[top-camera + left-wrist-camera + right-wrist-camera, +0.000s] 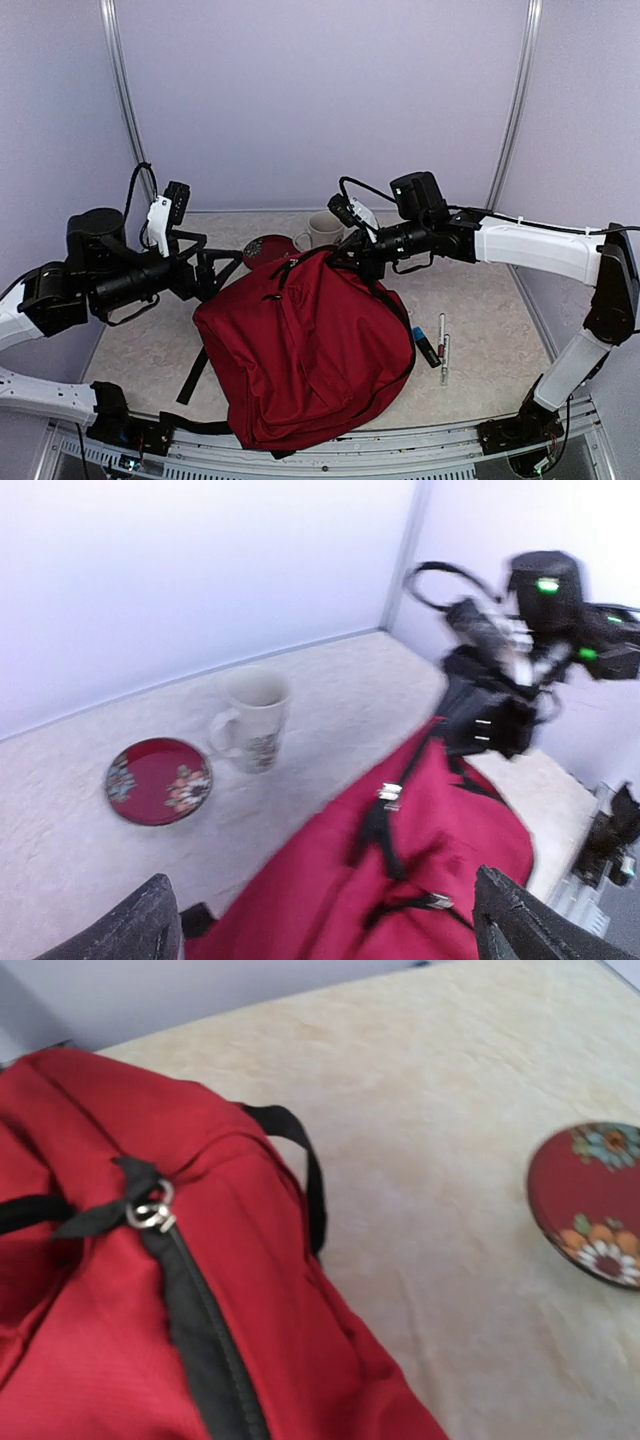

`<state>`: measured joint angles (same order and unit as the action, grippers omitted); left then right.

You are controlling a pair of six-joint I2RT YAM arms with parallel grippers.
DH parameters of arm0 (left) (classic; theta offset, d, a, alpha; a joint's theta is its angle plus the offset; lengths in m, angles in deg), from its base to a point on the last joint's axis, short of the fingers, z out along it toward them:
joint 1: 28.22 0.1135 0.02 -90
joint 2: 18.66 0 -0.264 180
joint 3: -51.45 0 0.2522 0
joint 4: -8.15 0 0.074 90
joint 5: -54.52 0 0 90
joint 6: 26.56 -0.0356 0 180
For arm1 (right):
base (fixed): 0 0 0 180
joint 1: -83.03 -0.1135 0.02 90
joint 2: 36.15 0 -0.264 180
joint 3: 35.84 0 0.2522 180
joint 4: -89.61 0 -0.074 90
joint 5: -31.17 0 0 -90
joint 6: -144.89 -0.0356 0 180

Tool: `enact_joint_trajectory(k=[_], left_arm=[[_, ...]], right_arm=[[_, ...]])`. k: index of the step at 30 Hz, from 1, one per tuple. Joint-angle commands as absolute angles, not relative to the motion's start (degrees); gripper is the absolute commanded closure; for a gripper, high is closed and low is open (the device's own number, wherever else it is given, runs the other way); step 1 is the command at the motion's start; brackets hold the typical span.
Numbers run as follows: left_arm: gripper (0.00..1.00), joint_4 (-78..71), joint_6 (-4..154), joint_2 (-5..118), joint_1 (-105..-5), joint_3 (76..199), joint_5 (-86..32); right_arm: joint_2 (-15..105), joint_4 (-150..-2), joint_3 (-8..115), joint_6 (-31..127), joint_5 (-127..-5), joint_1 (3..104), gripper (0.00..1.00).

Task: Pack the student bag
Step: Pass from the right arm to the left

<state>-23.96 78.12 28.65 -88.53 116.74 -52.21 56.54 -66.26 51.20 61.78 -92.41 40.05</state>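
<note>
- The student bag (300, 350) is laid mid-table, its long axis running from 1 to 7 o'clock.
- The left gripper (322, 880) is held spread wide and empty, with the bag at its 3 o'clock.
- The right gripper (352, 258) is clamped shut at the bag's 1 o'clock end, the farther of the two; what is pinched, if anything, cannot be made out.

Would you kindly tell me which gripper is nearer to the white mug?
Right. The right gripper is at the top of the student bag, just in front of the mug; the left gripper is farther off, left of the red plate.
</note>
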Motion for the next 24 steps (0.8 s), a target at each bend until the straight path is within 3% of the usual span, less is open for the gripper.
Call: enact_joint_trajectory(k=[1, 9, 16, 18, 21, 23, 24], left_arm=[[0.01, -26.5, 78.9, 33.3, -74.0, 116.4, -38.6], [0.01, -16.0, 75.5, 34.2, -72.3, 109.0, -22.9], [0.01, -14.7, 73.6, 40.2, -72.2, 108.7, -23.1], [0.06, -14.1, 73.3, 41.8, -72.3, 109.2, -22.1], [0.35, -13.8, 72.4, 43.2, -72.9, 110.1, -16.9], [0.62, -13.7, 72.0, 43.4, -73.6, 110.2, -14.4], [0.81, -13.8, 71.9, 43.3, -74.2, 110.3, -13.3]], right_arm=[[52.3, -76.7, 55.2, 64.7, -100.4, 40.5, 1.0], [52.3, -76.4, 57.4, 66.9, -102.3, 40.7, 1.0], [53.6, -76.4, 59.9, 67.4, -104.4, 40.8, 1.0], [53.9, -76.5, 60.3, 67.4, -104.6, 40.9, 1.0], [53.8, -77.1, 60.4, 67.1, -103.5, 41.0, 1.0], [54.0, -77.8, 60.4, 66.5, -101.3, 41.1, 1.0], [54.2, -78.6, 60.3, 66.0, -99.7, 41.4, 1.0]])
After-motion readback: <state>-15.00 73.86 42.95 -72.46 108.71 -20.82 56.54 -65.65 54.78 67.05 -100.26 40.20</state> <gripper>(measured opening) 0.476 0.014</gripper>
